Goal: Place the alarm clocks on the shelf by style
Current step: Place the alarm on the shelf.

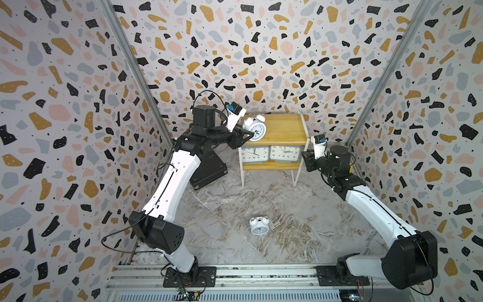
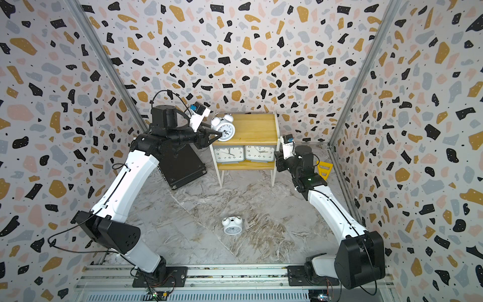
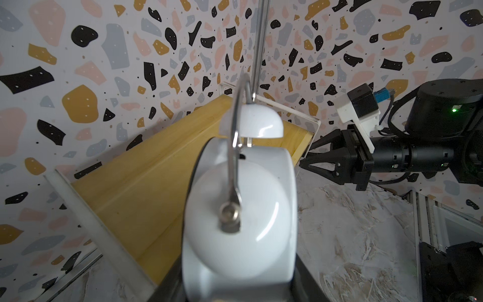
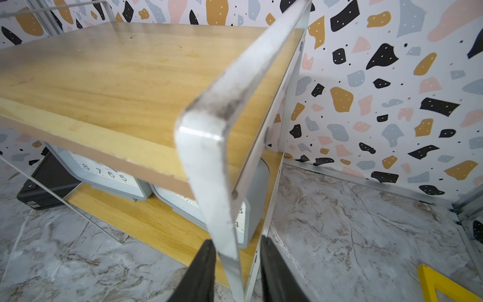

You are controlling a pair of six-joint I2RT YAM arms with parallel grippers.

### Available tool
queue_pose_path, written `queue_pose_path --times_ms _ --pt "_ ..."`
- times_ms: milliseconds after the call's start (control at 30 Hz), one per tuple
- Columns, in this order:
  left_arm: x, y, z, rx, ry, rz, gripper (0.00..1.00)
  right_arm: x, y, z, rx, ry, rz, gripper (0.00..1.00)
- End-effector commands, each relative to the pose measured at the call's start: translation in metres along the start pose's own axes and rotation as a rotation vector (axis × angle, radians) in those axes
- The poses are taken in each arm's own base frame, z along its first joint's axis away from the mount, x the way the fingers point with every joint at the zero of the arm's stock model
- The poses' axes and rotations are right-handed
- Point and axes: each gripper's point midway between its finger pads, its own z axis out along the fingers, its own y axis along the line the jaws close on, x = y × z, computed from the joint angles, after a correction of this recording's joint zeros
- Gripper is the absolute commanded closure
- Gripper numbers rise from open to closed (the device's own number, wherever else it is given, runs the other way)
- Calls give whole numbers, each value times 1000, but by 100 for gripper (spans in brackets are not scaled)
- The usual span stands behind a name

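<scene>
The shelf [image 1: 282,128] stands at the back, seen in both top views. Two grey alarm clocks [image 1: 254,153] [image 1: 285,153] sit side by side on its lower board. My left gripper [image 1: 252,134] is shut on a white twin-bell alarm clock [image 1: 257,129] [image 3: 235,222], held upright at the left end of the top board. A second twin-bell clock [image 1: 259,227] lies on the floor in front. My right gripper [image 4: 236,251] is at the shelf's right side, its jaws closing round the white side frame [image 4: 209,146].
A black flat case [image 1: 209,167] lies left of the shelf, under my left arm. A yellow triangular piece [image 2: 324,168] rests by the right wall, behind my right arm. Patterned walls close in on three sides.
</scene>
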Motion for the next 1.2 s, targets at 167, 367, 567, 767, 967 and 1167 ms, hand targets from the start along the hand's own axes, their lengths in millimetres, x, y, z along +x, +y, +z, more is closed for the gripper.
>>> queue_pose_path --times_ms 167,367,567,767,967,1167 --pt "-39 0 -1 40 -130 115 63 -32 5 -4 -29 -89 -37 76" --pt "-34 8 4 44 -117 117 63 -30 5 -3 -33 -83 -44 84" --pt "-26 13 9 44 -106 118 63 -28 7 -4 -42 -81 -51 94" --pt "-21 18 14 50 -104 115 63 -26 9 -3 -52 -74 -52 97" --pt "-17 20 18 60 -101 110 60 -24 9 -2 -55 -68 -52 97" --pt "-12 26 23 62 -98 98 60 -21 10 -2 -58 -61 -50 96"
